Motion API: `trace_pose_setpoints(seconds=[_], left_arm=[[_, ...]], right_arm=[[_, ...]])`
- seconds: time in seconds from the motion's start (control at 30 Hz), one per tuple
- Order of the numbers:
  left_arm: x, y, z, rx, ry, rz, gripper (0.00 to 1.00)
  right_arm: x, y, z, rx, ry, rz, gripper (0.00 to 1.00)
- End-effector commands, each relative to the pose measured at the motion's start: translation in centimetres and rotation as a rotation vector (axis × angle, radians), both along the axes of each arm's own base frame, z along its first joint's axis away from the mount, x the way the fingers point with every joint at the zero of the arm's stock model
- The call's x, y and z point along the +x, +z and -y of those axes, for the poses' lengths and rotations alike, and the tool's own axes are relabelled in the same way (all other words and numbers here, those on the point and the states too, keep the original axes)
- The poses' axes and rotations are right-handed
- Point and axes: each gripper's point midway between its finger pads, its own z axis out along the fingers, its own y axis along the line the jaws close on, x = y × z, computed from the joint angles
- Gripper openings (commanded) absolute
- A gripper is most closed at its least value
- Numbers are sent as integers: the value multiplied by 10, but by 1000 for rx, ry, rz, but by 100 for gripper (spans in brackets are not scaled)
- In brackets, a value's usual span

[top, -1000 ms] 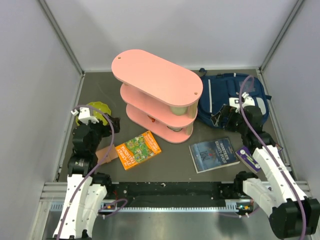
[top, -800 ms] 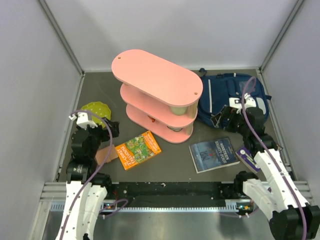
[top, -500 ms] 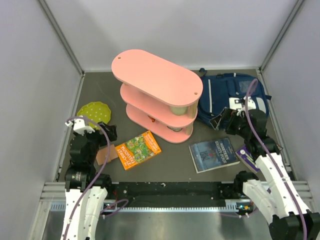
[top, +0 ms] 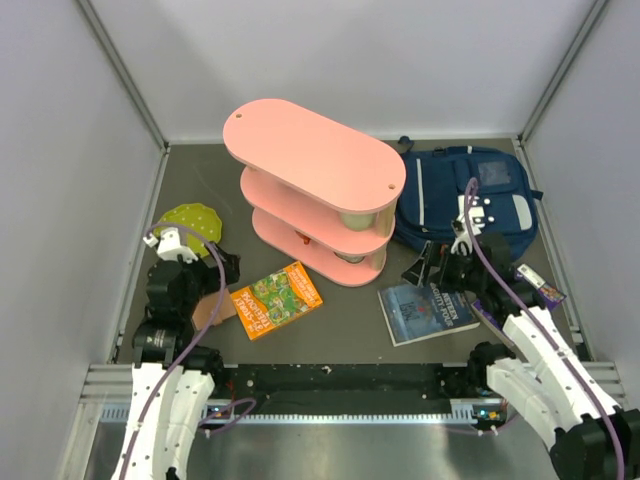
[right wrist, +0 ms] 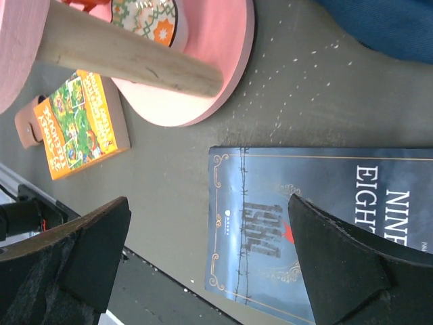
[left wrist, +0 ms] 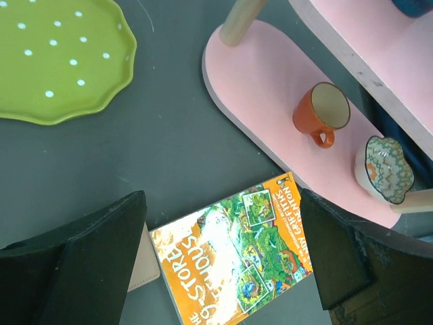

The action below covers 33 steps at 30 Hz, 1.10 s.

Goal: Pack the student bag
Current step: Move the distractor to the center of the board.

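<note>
Subject item: the student bag (top: 470, 195) lies flat at the far right corner of the table (top: 200, 180), just beside the right end of the pink three-tier shelf (top: 315, 155). Whether bag and shelf touch cannot be told from the overhead view. The state of the bag's zips cannot be determined.

Left arm: the left fingers (left wrist: 95, 257) are spread wide with nothing between them. They hang above the orange picture book (top: 276, 299), which lies flat on the table in front of the shelf. A tan flat item (left wrist: 143, 261) sits touching the book's left edge. The green dotted plate (left wrist: 57, 57) lies well to the far left, apart from the book.

Right arm: the right fingers (right wrist: 338, 264) are likewise spread wide and hold nothing. They hang over the left part of the dark blue book (top: 430, 310), which lies flat on the table between the bag and the near edge.

Shelf contents, bottom tier: an orange cup (left wrist: 321, 112) standing upright, and just beside it a patterned bowl (left wrist: 384, 168).
</note>
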Motion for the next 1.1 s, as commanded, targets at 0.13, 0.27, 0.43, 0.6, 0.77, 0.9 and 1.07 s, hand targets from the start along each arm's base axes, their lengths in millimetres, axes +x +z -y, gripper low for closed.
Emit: trace_pose_setpoints(seconds=[0.13,0.27,0.43,0.6,0.77,0.9,1.07], left_arm=[[5,6,14,-18,-75,-6,99],[6,4,16,-21,-85,-13,99],[6,4,16,-19,-87,-15,99],[6,3,15,-15,-77,-16,99],[6,2,14,-14,-71,-21,99],[7,1,14,-14,-69,-26,99],[7,0,14,-15,-71,-32,99]], right_arm=[[-18,-2,-23,-18,86,21,99],[-25,-15,-37,-51,103,43,99],[-19,-21,-60,99,112,152,95],[-7,-26,-71,138,121,231,92],[5,-29,-84,122,148,285,90],[17,-34,-91,91,133,284,87],[26,-48,-93,71,99,253,74]])
